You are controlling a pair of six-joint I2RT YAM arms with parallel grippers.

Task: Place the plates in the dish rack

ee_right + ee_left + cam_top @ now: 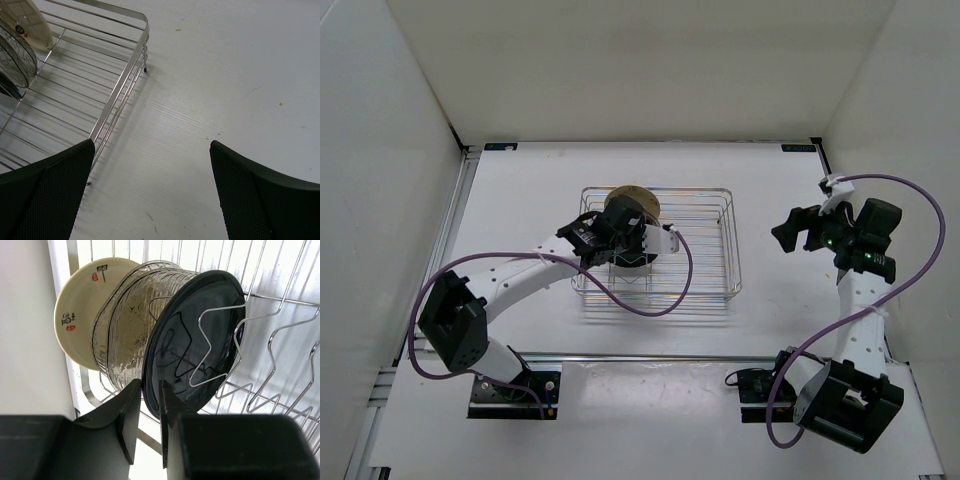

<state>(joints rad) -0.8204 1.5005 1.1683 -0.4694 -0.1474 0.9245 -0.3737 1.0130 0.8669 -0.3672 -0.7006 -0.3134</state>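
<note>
1. Top view: the rack [705, 245] sits mid-frame on the table [520, 190]. The plates are bunched at its upper-left end, with the tan plate [638, 198] outermost. My left claw [638, 247] is above the rack, right at that bunch. My right claw [798, 228] hangs at the right of the frame, well apart from the rack.

2. Left wrist view: all four plates stand on edge.
   - The tan plate is at upper left.
   - The two grey plates [130, 325] are packed together in the middle.
   - The black plate [195, 340] is nearest, with a wire divider [220, 355] crossing its face.
   - The left claw's fingers [131, 415] are almost together at bottom centre, and the black plate's rim meets the slim gap between them. I cannot tell whether they pinch the rim or merely flank it.

3. Right wrist view: the fingers are spread wide at the bottom corners, released, with only bare table between them. The rack's corner shows at upper left.

4. What worries me:
   - The loading looks nearly done, so the retreat is the danger.
   - If I pull back while the fingers grip or rub the rim, the black plate may lift out of its slot or topple.
   - The plates crowd each other, so a nudge to one could shove the grey pair too.
   - A finger catching a divider wire could drag the whole rack.
</note>
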